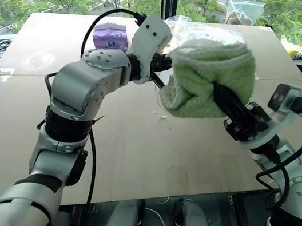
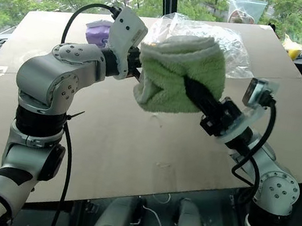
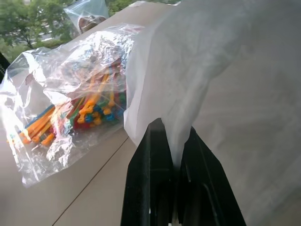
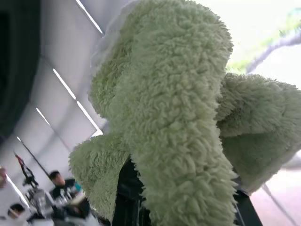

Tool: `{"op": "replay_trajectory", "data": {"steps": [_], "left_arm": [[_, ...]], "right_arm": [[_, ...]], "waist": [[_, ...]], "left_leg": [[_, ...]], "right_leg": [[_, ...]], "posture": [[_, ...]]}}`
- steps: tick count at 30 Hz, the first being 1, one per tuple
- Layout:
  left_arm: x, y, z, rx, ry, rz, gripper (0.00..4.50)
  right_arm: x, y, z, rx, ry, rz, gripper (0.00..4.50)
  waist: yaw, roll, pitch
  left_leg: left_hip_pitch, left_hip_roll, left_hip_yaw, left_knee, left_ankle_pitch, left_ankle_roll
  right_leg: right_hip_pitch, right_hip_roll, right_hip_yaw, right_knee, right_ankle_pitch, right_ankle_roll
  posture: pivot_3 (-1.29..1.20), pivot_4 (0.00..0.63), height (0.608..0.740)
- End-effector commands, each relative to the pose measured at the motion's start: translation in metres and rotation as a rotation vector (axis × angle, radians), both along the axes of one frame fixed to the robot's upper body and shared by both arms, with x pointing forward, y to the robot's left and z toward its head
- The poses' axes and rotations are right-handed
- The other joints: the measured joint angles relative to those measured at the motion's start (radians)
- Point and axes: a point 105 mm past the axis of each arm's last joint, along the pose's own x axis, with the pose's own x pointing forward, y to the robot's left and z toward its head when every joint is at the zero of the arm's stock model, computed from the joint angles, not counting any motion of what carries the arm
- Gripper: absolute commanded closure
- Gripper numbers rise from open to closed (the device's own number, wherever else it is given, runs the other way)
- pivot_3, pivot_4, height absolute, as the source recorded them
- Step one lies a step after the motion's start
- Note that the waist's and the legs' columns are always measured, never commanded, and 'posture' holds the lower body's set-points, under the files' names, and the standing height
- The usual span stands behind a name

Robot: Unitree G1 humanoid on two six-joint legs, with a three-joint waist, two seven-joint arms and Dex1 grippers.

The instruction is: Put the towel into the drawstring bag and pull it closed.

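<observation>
One broad tan bench (image 1: 132, 156) carries a clear bag of colourful sticks (image 3: 70, 108) and a purple packet (image 1: 110, 35) toward its far side. Above it, the right fingers (image 2: 192, 94) are clamped on the bunched green towel (image 1: 209, 79), held in the air. Just beside it, the left fingers (image 3: 171, 188) pinch the drawstring bag (image 3: 225, 94).
</observation>
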Motion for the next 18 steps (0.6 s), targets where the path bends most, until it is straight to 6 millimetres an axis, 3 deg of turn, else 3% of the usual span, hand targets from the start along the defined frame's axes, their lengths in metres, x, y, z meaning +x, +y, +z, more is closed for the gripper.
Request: {"op": "replay_trajectory", "data": {"steps": [1, 5, 9, 14, 18], "left_arm": [[-0.013, -0.005, 0.014, -0.022, -0.041, -0.051, 4.39], [-0.017, -0.008, 0.010, -0.040, -0.018, -0.071, 4.39], [-0.017, -0.009, 0.007, -0.096, 0.027, -0.064, 4.39], [-0.019, -0.012, 0.003, -0.170, 0.090, -0.065, 4.39], [-0.021, -0.013, -0.001, -0.235, 0.155, -0.062, 4.39]], "right_arm": [[0.006, -0.007, 0.022, 0.098, -0.060, -0.074, 4.50], [0.019, 0.015, 0.008, -0.048, -0.066, -0.125, 4.50], [0.035, 0.041, -0.047, -0.433, -0.098, -0.252, 4.50], [0.041, 0.045, -0.077, -0.635, -0.193, -0.332, 4.50], [0.041, 0.052, -0.087, -0.749, -0.333, -0.363, 4.50]], "waist": [[0.000, 0.000, 0.000], [0.001, 0.000, 0.000], [0.001, 0.000, 0.000], [0.002, 0.000, 0.000], [0.001, -0.001, 0.000]], "left_leg": [[0.000, 0.000, 0.000, 0.000, 0.000, 0.000], [0.000, 0.000, 0.002, 0.000, 0.000, 0.000], [0.000, -0.001, 0.002, 0.000, 0.000, 0.000], [0.000, -0.001, 0.003, 0.000, 0.000, 0.000], [0.000, -0.001, 0.002, 0.001, 0.000, 0.000]], "right_leg": [[0.000, 0.000, 0.000, 0.000, 0.000, 0.000], [0.000, -0.001, 0.002, -0.001, 0.000, 0.000], [0.000, -0.001, 0.002, 0.000, -0.001, -0.001], [0.000, -0.001, 0.003, 0.000, -0.002, -0.003], [0.000, -0.001, 0.003, 0.000, -0.002, -0.003]], "posture": [[0.00, 0.150, 0.740], [0.00, 0.150, 0.740], [0.00, 0.150, 0.740], [0.00, 0.150, 0.740], [0.00, 0.150, 0.740]]}}
